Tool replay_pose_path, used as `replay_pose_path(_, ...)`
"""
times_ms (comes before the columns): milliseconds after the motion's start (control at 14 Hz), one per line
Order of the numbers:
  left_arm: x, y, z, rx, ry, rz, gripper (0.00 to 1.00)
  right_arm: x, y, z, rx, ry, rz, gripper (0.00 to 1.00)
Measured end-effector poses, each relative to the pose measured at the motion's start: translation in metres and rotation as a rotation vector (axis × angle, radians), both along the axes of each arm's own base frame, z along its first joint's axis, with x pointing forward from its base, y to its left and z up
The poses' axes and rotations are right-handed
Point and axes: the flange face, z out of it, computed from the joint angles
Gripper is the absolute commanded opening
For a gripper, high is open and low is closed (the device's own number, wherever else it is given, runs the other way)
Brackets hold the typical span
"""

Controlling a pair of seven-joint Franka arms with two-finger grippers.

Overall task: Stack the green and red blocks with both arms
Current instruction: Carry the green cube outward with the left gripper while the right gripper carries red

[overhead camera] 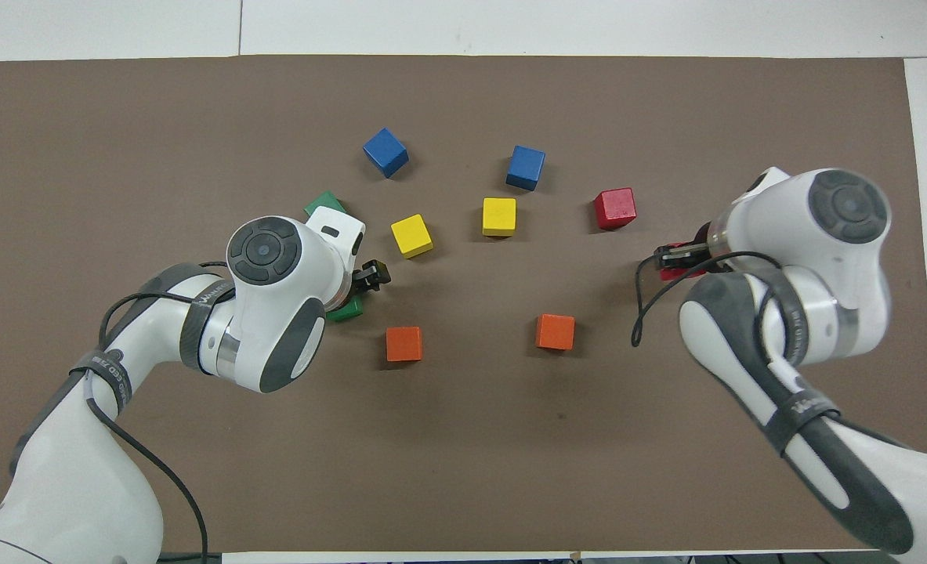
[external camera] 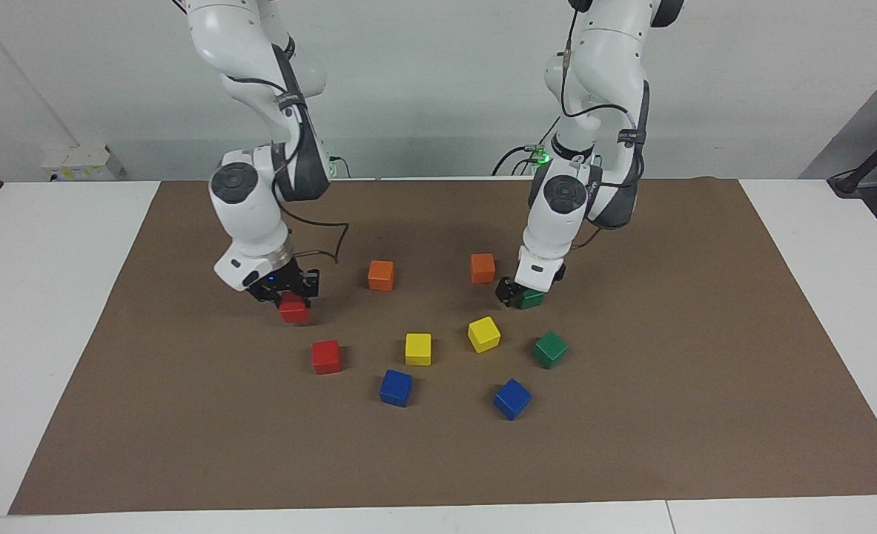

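Observation:
My right gripper [external camera: 290, 294] is shut on a red block [external camera: 294, 309] and holds it just above the brown mat; in the overhead view the gripper [overhead camera: 676, 257] covers most of that block [overhead camera: 673, 272]. The other red block [external camera: 326, 357] lies on the mat, farther from the robots [overhead camera: 614, 207]. My left gripper [external camera: 518, 294] is down at a green block [external camera: 533, 300], which my left arm partly hides in the overhead view [overhead camera: 347, 311]. The second green block [external camera: 550, 349] lies farther from the robots, its corner showing past the left wrist [overhead camera: 322, 203].
Two orange cubes [external camera: 381, 275] [external camera: 482, 268] lie between the grippers. Two yellow cubes [external camera: 418, 348] [external camera: 483, 334] and two blue cubes [external camera: 396, 387] [external camera: 512, 398] lie farther out, mid-table. A brown mat [external camera: 668, 415] covers the white table.

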Motion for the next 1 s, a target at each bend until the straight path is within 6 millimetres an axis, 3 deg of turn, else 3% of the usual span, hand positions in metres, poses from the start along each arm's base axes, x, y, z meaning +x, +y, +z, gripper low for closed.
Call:
replay_pose_path(214, -0.004, 0.004, -0.008, -0.002, -0.007, 0.003, 1.00, 0.011, -0.071, 0.020, -0.006, -0.020, 0.017, 0.00)
replay_pose_path(357, -0.006, 0.004, -0.011, -0.001, -0.004, 0.002, 0.19, 0.010, -0.093, 0.010, -0.006, -0.003, 0.011, 0.00)
replay_pose_path(429, -0.006, 0.003, -0.011, 0.000, -0.003, 0.001, 0.00, 0.010, -0.099, 0.001, -0.004, 0.007, 0.009, 0.00)
replay_pose_path(643, -0.006, 0.007, -0.006, 0.015, 0.024, 0.002, 0.00, 0.012, -0.106, -0.020, -0.001, 0.014, 0.007, 0.00)
replay_pose_path(786, 0.002, 0.016, 0.012, 0.032, 0.057, 0.007, 0.00, 0.012, -0.106, -0.027, 0.000, 0.016, 0.007, 0.00)
replay_pose_path(929, 0.024, 0.048, 0.039, 0.031, 0.062, -0.023, 0.00, 0.012, -0.106, -0.031, -0.001, 0.011, 0.007, 0.00)
replay_pose_path(1000, 0.038, 0.078, 0.050, 0.026, 0.054, -0.050, 0.00, 0.012, -0.106, -0.033, -0.001, 0.008, 0.007, 0.00)
